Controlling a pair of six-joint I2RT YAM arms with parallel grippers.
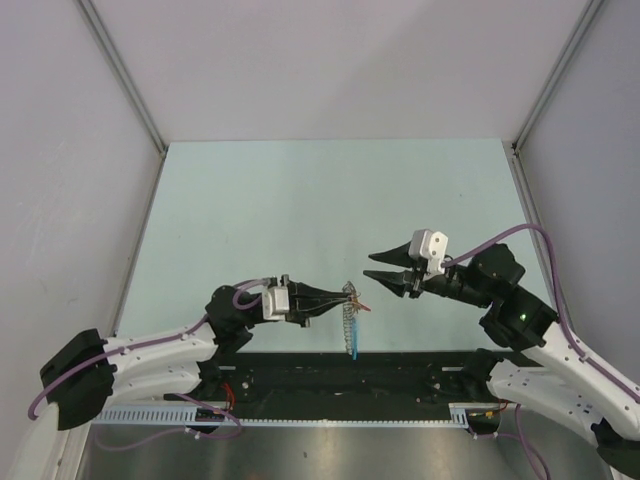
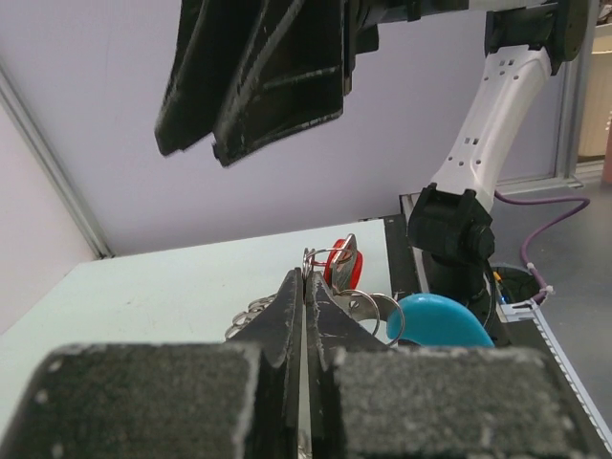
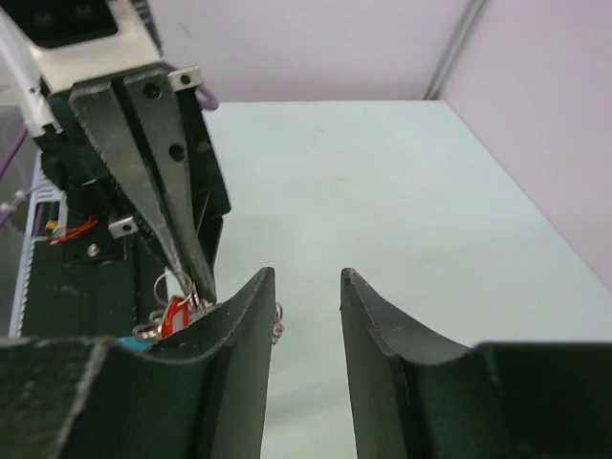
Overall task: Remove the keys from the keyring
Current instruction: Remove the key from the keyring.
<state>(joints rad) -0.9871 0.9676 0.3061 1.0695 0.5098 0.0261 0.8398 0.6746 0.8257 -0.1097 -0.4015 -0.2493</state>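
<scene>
**Left gripper (image 1: 343,295) clamped on keyring (image 1: 349,322), right gripper (image 1: 368,265) empty**

Over the near edge of the table (image 1: 300,200), the left gripper's jaws were pressed fully together on the keyring. Its silvery links hung below the tips, with the blue arc (image 1: 353,348) lowest. The red-headed key (image 2: 339,263) sat right at the clamped tips. Just to the right and slightly farther, the right gripper's jaws stood partly apart with nothing between them.

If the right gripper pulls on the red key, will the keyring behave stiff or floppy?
Probably floppy: the keyring hangs limp from the left gripper, which is shut on its top. It seems light, since a fingertip pinch alone carries it. The red key would likely swing away when the open right gripper touches it.
</scene>
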